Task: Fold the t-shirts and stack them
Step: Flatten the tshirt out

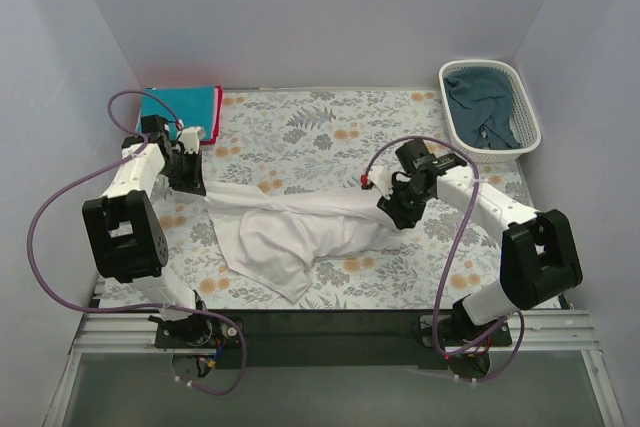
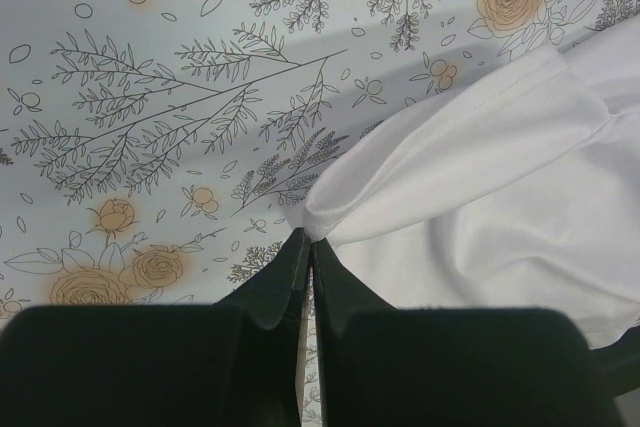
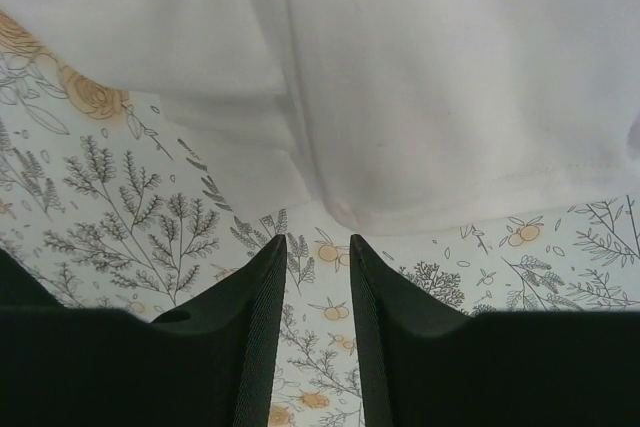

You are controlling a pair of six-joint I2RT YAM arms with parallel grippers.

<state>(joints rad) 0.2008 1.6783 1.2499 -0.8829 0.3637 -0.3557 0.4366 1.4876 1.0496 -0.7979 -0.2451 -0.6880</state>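
The white t-shirt (image 1: 290, 232) lies bunched across the middle of the floral tablecloth (image 1: 320, 122). My left gripper (image 1: 192, 185) is shut on its left corner; in the left wrist view the white cloth (image 2: 480, 187) is pinched at the fingertips (image 2: 309, 244). My right gripper (image 1: 392, 209) is open and empty at the shirt's right end; in the right wrist view the shirt's hem (image 3: 430, 147) lies just beyond the fingertips (image 3: 315, 247). A bright teal t-shirt (image 1: 180, 107) lies folded on a red one (image 1: 217, 117) at the back left. A dark blue-teal t-shirt (image 1: 485, 107) lies in the basket.
The white slatted basket (image 1: 527, 112) stands at the back right. Purple cables loop beside both arms. Grey walls close in the table at the left, back and right.
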